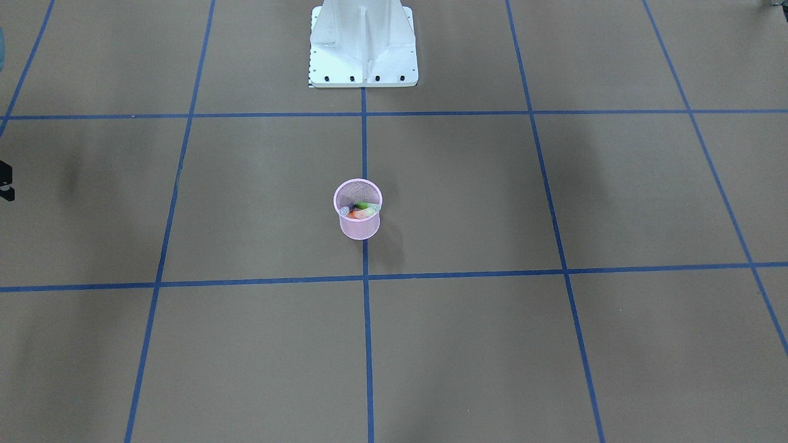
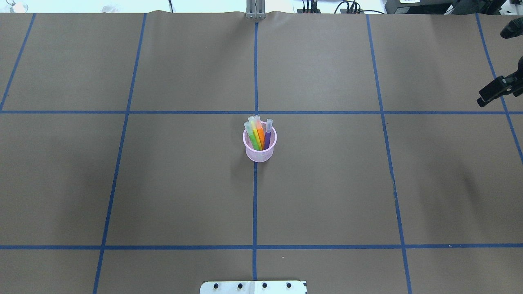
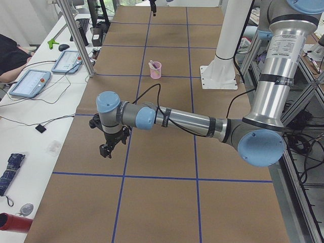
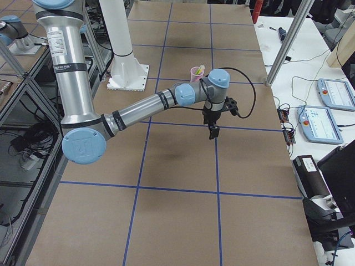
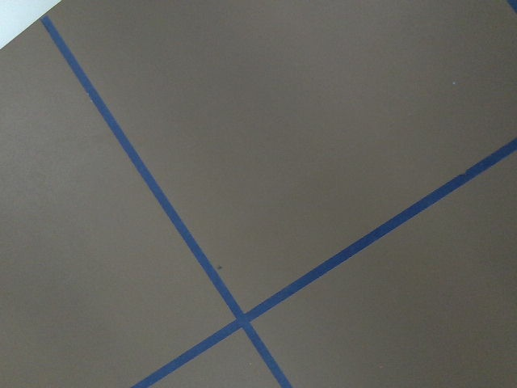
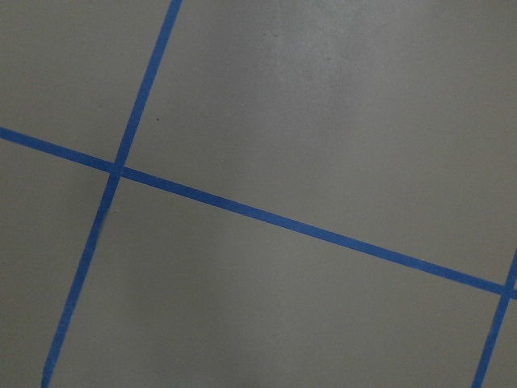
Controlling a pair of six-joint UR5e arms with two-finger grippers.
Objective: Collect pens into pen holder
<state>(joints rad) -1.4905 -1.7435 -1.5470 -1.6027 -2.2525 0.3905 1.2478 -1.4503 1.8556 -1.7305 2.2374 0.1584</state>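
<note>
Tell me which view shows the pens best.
Overhead exterior. All four pens stand in the pink pen holder, with green, yellow, orange and purple told apart along their length. Front-facing looks down on their tops, foreshortened. Both side views show them far and tiny. The wrist views show only table.

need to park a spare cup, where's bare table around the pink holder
Every taped square around the pen holder is bare. Crowded only at the holder, full of pens; the right gripper hangs at the right edge.
</note>
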